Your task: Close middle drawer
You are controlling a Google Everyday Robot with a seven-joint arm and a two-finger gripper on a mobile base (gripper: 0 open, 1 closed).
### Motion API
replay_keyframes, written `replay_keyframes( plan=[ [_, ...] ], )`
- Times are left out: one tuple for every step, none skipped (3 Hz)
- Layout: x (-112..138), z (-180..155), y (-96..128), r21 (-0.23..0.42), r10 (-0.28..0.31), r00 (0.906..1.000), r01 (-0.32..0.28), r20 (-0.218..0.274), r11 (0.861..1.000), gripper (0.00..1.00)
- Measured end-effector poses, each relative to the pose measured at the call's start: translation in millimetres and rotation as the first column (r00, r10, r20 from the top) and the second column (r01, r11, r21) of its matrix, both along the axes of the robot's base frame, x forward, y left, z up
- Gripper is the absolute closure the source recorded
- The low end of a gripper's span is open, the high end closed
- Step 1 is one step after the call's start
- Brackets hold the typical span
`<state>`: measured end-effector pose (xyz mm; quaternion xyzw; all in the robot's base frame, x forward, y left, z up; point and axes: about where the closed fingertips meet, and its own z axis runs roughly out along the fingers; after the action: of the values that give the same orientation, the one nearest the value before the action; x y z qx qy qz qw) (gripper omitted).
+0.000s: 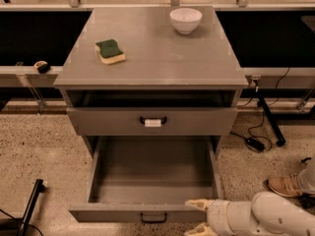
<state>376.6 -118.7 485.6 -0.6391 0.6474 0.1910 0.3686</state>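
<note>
Below the tagged drawer, middle drawer stands pulled out toward the near side, black handle centred on its front. Gripper at the front's right end, jaws open, upper finger at its top edge. Sponge left, bowl far right on counter

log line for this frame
middle drawer: pulled out | tool: open, at drawer front's right end | step: not yet closed

Warm overhead light washes the counter evenly; the middle drawer lies shadowed inside. The pale gripper, low right at its front corner, glows brightest.
</note>
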Motion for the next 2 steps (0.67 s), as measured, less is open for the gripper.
replay_keyframes(
  plan=[
    [-1.0, -18.3, 3.4, 0.010, -0.007, 1.0000, 0.007, -0.006, 1.000, 0.62],
    [0.8, -25.8, 3.3, 0.056, 0.006, 1.0000, -0.005, -0.008, 0.998, 0.85]
  ],
)
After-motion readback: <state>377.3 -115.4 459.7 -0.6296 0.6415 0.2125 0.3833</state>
